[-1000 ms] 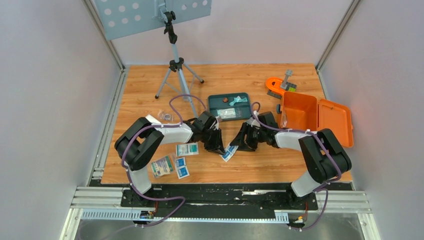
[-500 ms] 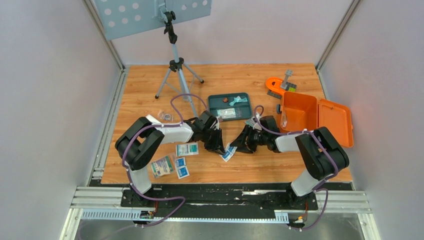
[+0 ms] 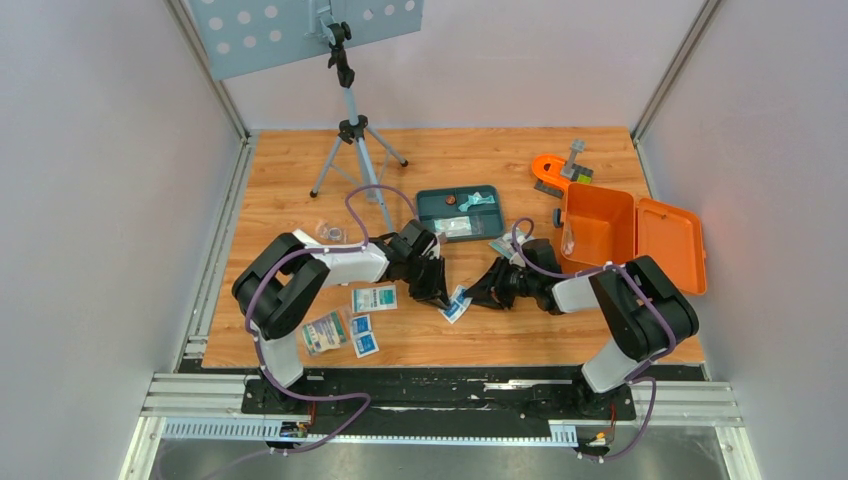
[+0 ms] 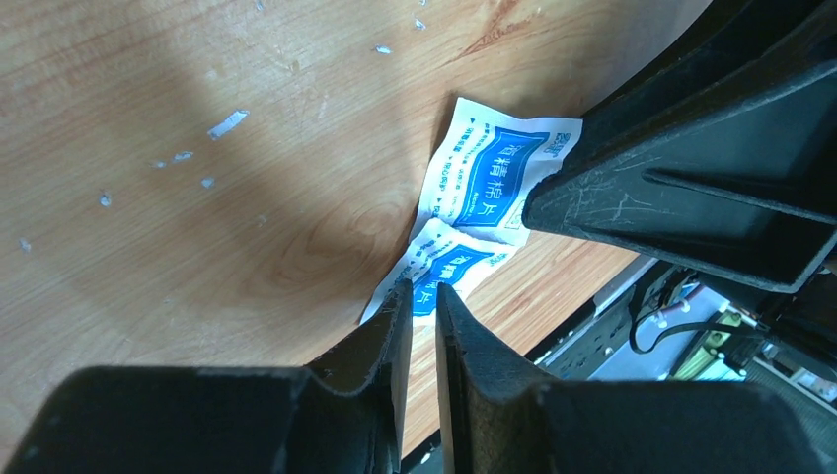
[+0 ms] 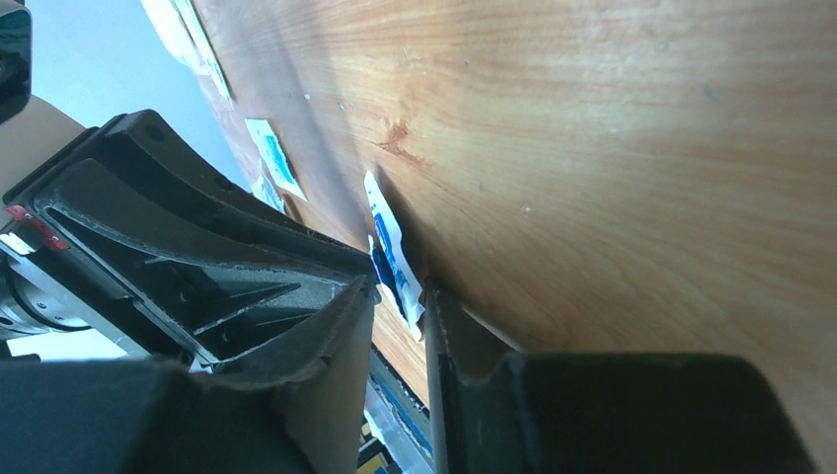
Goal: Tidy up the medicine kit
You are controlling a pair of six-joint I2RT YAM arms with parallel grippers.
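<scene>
The left gripper (image 3: 437,293) and the right gripper (image 3: 478,296) meet tip to tip near the middle of the wooden surface (image 3: 280,180), both angled down onto a strip of two blue-and-white sachets (image 3: 458,303) held at a tilt there.

In the left wrist view the left gripper (image 4: 419,291) has its fingers pressed almost together, pinching the near sachet of the strip (image 4: 494,173). A black finger of the other arm lies over the far sachet's right corner.

In the right wrist view the right gripper (image 5: 400,296) has its fingers drawn close, only a narrow slot between them. The edge of the strip (image 5: 387,232) stands in that slot against one finger. Whether it is clamped I cannot tell.

The medicine kit (image 3: 603,228), an orange rectangular plastic box, sits at the right edge of the surface, just beyond the right arm's elbow, its hinged lid laid open flat to the right.

A dark teal divided tray (image 3: 418,215) sits to the left of the kit, just far of the two grippers, with a few small items in its compartments. A small orange curved piece with a grey part (image 3: 555,170) lies far of the kit.

Near the left arm lie a white-and-teal packet (image 3: 374,298), two small blue sachets (image 3: 364,335) and a greenish pack (image 3: 324,333). A grey tripod (image 3: 350,140) stands at the far left of the surface.
</scene>
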